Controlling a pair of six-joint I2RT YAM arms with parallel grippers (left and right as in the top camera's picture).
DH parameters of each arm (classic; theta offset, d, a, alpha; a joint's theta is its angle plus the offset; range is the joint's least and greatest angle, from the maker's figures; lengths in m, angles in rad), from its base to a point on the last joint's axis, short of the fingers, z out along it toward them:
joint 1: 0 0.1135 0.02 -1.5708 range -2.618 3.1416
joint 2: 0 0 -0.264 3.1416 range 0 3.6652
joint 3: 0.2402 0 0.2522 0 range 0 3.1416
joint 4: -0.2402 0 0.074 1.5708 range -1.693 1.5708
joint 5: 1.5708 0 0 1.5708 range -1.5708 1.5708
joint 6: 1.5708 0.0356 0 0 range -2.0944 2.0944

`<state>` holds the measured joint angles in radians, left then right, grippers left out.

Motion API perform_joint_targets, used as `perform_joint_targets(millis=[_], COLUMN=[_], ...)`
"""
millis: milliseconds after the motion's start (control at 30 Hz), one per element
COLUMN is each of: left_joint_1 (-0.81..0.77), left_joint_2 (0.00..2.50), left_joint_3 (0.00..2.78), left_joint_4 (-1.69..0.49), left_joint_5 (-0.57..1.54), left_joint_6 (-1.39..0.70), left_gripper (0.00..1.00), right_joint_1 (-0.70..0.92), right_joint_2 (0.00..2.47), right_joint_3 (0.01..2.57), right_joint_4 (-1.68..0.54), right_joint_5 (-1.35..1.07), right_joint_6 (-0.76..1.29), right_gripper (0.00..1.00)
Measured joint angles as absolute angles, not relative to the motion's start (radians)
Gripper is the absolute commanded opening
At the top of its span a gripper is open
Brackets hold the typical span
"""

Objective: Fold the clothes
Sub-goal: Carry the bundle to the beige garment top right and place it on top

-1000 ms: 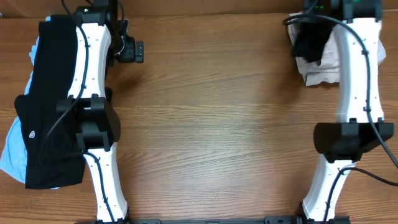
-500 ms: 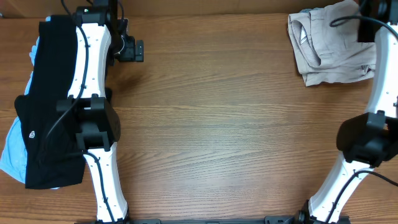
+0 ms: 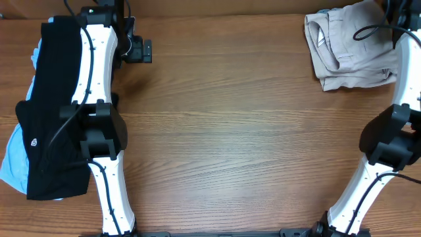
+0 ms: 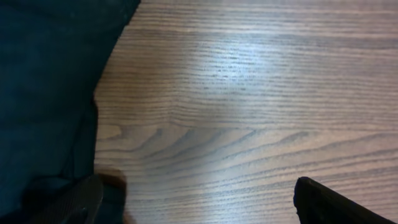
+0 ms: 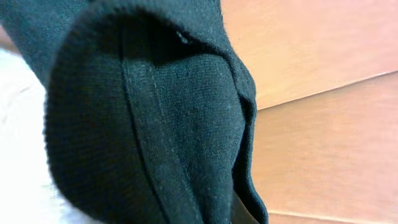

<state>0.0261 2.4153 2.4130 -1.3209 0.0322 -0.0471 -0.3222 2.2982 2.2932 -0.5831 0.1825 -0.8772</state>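
A black T-shirt [image 3: 49, 112] with a small white logo lies along the table's left edge, on top of a pale blue garment [image 3: 13, 161]. Beige trousers [image 3: 348, 46] sit bunched at the far right corner. My left gripper [image 3: 139, 51] hovers open over bare wood just right of the black shirt's top. In the left wrist view its fingertips [image 4: 74, 202] stand wide apart, with black cloth [image 4: 43, 81] to the left. The right gripper [image 5: 230, 211] is shut on a black garment [image 5: 143, 112] that fills its wrist view. That gripper lies past the overhead view's top right corner.
The wooden table [image 3: 237, 131] runs between the two arms. The left arm [image 3: 99, 85] lies over the black shirt. The right arm [image 3: 395, 125] leans along the right edge beside the trousers. A pale surface [image 5: 15, 124] shows behind the held cloth.
The right arm swung from above the beige trousers out to the top right corner, carrying the black cloth out of the overhead view and uncovering the trousers. The left arm stayed still.
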Motion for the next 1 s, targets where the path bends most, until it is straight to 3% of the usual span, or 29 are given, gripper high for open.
perform_joint_targets(millis=[200,267,300,333,367,700,1000], left_joint_1=[0.026,0.026,0.026,0.026,0.026,0.026,0.026], left_joint_2=[2.415,2.415,2.415,2.415,2.415,2.415,2.415], left_joint_3=[2.413,2.413,2.413,2.413,2.413,2.413,2.413], left_joint_4=[-1.314,-1.313,-1.312,-1.312,-1.312,-1.312,-1.324], left_joint_5=[0.032,0.032,0.032,0.032,0.032,0.034,0.034], left_joint_6=[-0.055,-0.055,-0.055,-0.055,-0.057,-0.080,-0.080], left_gripper=[1.00,1.00,1.00,1.00,1.00,1.00,1.00], right_joint_1=[-0.308,-0.296,-0.287,-0.279,-0.269,-0.180,-0.134], right_joint_2=[2.323,2.326,2.326,2.327,2.328,2.328,2.225], right_joint_3=[2.247,2.235,2.232,2.230,2.230,2.229,2.252], right_joint_4=[-0.670,-0.710,-0.730,-0.748,-0.766,-0.845,-1.107], right_joint_5=[0.130,0.110,0.101,0.094,0.087,0.003,-0.173], right_joint_6=[-0.888,-0.887,-0.886,-0.882,-0.872,-0.616,-0.420], right_gripper=[0.04,0.09,0.20,0.43,1.00,1.00,1.00])
